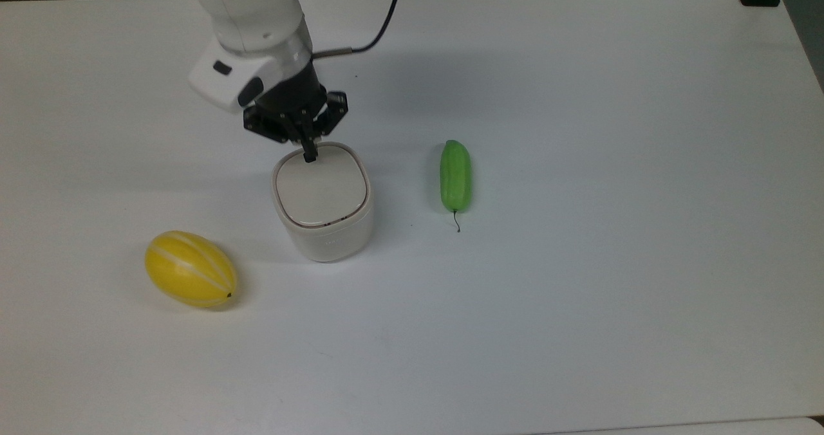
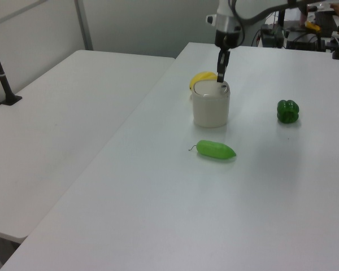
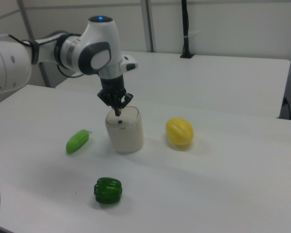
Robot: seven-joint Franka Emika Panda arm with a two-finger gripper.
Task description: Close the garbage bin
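Note:
The garbage bin [image 1: 325, 232] is a cream-white tub standing mid-table, and its flat beige lid [image 1: 320, 189] lies down level inside the rim. My gripper [image 1: 309, 156] points straight down over the lid's far edge in the top view, fingers pressed together into one black tip with nothing between them. In the left view the gripper [image 2: 220, 78] ends right at the top of the garbage bin [image 2: 211, 110]. The right view has the gripper [image 3: 118, 113] just over the garbage bin [image 3: 124, 131]. Whether the tip touches the lid I cannot tell.
A yellow melon [image 1: 190, 269] lies at the top view's lower left of the bin. A green cucumber [image 1: 455, 175] rests at the top view's right. A green bell pepper [image 3: 107, 190] sits nearer the table edge in the right view.

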